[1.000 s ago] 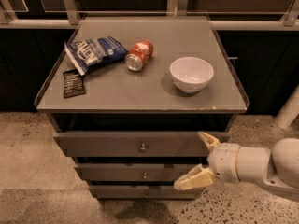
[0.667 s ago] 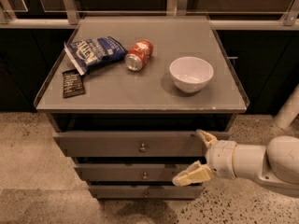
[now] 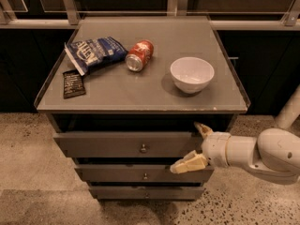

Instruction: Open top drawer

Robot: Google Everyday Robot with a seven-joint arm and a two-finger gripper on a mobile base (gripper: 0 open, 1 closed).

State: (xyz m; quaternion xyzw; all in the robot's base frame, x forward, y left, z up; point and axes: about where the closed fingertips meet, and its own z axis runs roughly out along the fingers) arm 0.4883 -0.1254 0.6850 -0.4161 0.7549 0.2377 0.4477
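The top drawer [image 3: 108, 144] is the widest grey flat front under the tabletop, with a small round metal knob [image 3: 143, 148] at its centre. It stands out a little further than the two narrower drawers below it. My gripper [image 3: 190, 146] is at the right end of this drawer front, right of the knob. It is open: one cream finger [image 3: 201, 128] points up by the drawer's top right corner, the other [image 3: 187, 164] lies lower, over the gap to the middle drawer. It holds nothing.
On the grey tabletop [image 3: 140, 90] lie a blue chip bag [image 3: 93, 53], a red soda can [image 3: 139, 55], a white bowl [image 3: 191, 74] and a dark snack packet [image 3: 73, 83]. Middle drawer [image 3: 140, 174] and bottom drawer [image 3: 145, 191] sit below. Speckled floor surrounds the cabinet.
My gripper has shifted a little to the left along the top drawer's front. The drawers and tabletop objects have not moved.
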